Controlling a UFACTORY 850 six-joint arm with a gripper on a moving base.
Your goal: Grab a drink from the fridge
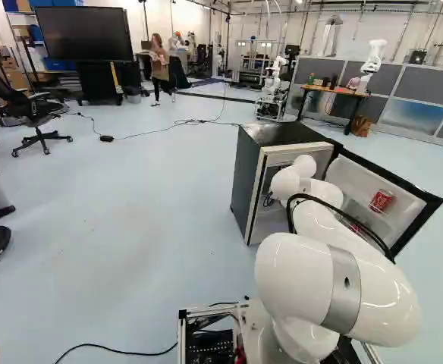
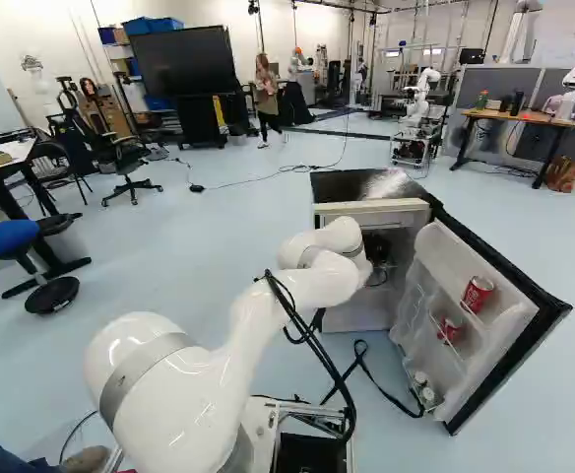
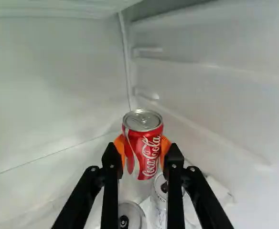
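Wrist view: gripper point(image 2: 377, 258) closed on the red can point(image 3: 150, 155), orange pads point(image 3: 120, 149) against opposite sides, a can's width apart
Can: upright inside the fridge point(image 1: 246, 178), near other cans point(image 3: 131, 215)
Arm point(image 2: 184, 404): stretched forward, wrist at the fridge opening

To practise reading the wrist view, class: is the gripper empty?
No, its orange pads hold a red can between them.

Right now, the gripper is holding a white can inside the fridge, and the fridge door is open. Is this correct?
Not fully: the wrist view shows that the can between the fingers is red, not white. The rest is right: the gripper holds it inside the fridge, and the fridge door is open.
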